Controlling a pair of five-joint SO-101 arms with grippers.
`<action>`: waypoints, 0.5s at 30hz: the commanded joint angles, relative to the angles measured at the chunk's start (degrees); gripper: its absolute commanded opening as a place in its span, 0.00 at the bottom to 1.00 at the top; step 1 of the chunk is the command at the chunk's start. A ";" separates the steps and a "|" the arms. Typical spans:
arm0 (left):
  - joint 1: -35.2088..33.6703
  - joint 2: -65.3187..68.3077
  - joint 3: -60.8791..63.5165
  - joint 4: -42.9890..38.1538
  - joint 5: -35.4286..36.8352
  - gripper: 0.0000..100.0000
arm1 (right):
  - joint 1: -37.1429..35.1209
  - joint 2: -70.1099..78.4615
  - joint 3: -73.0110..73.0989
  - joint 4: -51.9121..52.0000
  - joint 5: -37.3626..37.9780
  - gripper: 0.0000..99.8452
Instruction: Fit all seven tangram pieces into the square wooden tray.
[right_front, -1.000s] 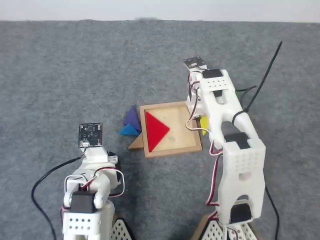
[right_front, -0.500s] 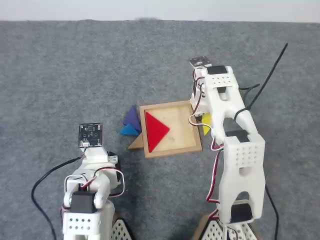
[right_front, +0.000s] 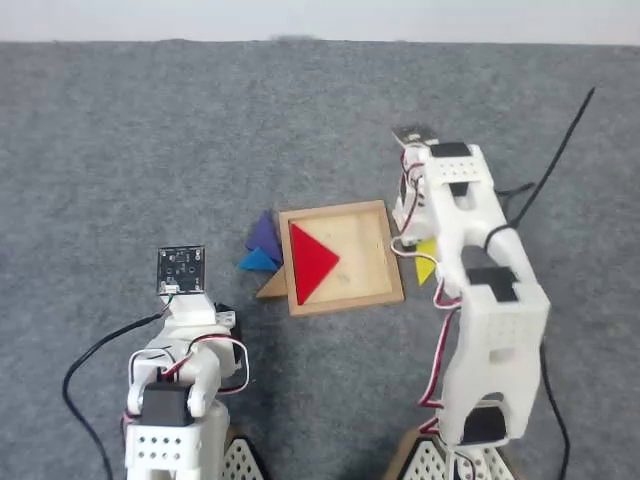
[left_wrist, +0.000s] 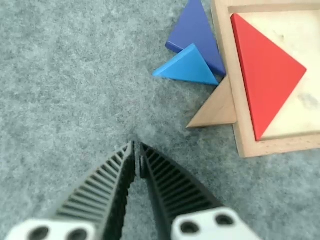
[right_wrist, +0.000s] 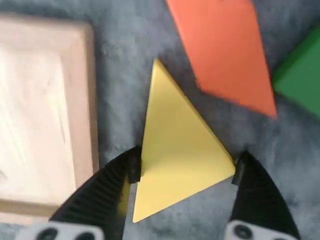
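Observation:
The square wooden tray (right_front: 345, 290) holds a red triangle (right_front: 310, 260). Against its left outer side lie a purple triangle (right_front: 264, 235), a blue triangle (right_front: 257, 261) and a plain wooden triangle (right_front: 272, 287). A yellow triangle (right_wrist: 177, 150) lies flat on the carpet just right of the tray (right_wrist: 82, 100). My right gripper (right_wrist: 186, 162) has closed on it, one finger against each side. Beyond it lie an orange parallelogram (right_wrist: 225, 50) and a green piece (right_wrist: 300, 75). My left gripper (left_wrist: 136, 148) is shut and empty over bare carpet, short of the blue triangle (left_wrist: 187, 67).
Grey carpet covers the whole table. The right arm (right_front: 455, 200) hides the pieces to the right of the tray, apart from a sliver of the yellow triangle (right_front: 427, 262). A black cable (right_front: 560, 150) trails off behind that arm.
The right arm has shifted rightward, off the tray's edge, and more of the yellow triangle shows beside it. The left arm has stayed still.

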 joint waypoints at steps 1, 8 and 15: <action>-0.35 -1.14 -0.66 0.09 -0.53 0.01 | 0.57 -14.55 10.99 -2.95 0.88 0.24; -0.35 -1.14 -0.66 0.09 -0.53 0.01 | -3.82 -34.86 20.31 -3.12 0.88 0.24; -0.35 -1.14 -0.66 0.09 -0.53 0.01 | -12.00 -34.68 13.80 2.33 3.25 0.24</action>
